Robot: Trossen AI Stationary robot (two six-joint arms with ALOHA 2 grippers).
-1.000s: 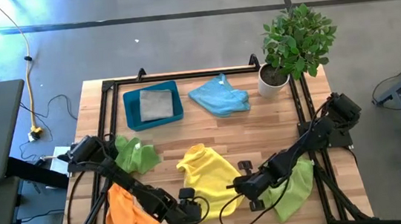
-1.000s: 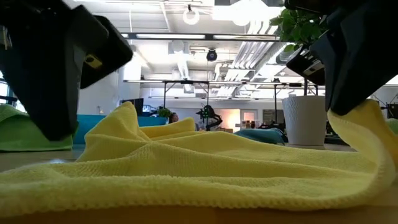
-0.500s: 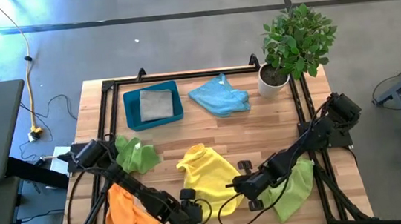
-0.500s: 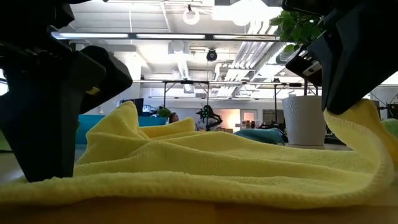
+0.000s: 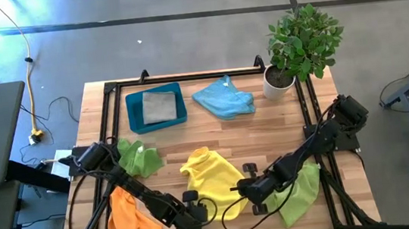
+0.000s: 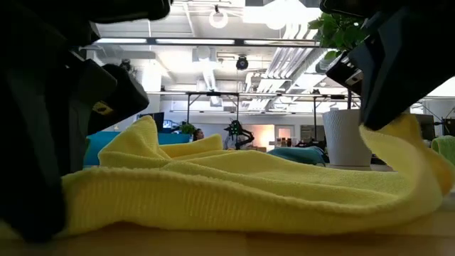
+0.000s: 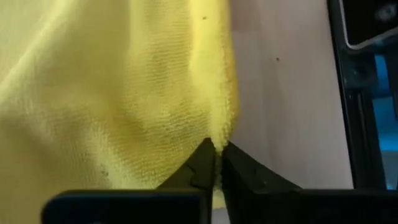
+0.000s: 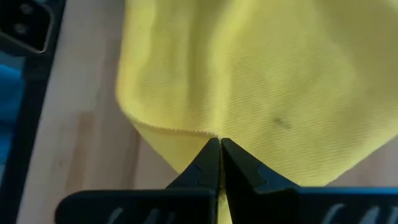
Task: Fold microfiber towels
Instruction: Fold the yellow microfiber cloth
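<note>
A yellow microfiber towel (image 5: 211, 178) lies crumpled on the table's near middle. My left gripper (image 5: 194, 208) is shut on the towel's near left edge, and my right gripper (image 5: 248, 194) is shut on its near right edge. Other towels lie loose on the wood: an orange one (image 5: 128, 218) at the near left, a lime green one (image 5: 139, 159) at the left, another lime green one (image 5: 300, 188) under my right arm, and a light blue one (image 5: 224, 99) at the back. A folded grey towel (image 5: 159, 106) lies in the teal tray (image 5: 134, 113). My left gripper pinches the yellow towel's hemmed edge (image 7: 226, 121) between its two fingers, low over the table. The cloth bunches up at the fingers (image 6: 78, 206), and the rest lies on the wood. My right gripper pinches a hemmed edge (image 8: 186, 130) of the yellow towel from above. That part is lifted, and the cloth curves down from the fingers in a slack loop (image 6: 426, 171) to the table.
A potted plant (image 5: 300, 43) stands at the back right corner. A black frame (image 5: 185, 77) runs around the work area. Bare wood (image 5: 267, 134) shows between the yellow and blue towels.
My left gripper has come down onto the yellow towel's near left edge and taken hold of it; that edge now stands bunched up off the wood. My right gripper has kept its hold on the raised right edge.
</note>
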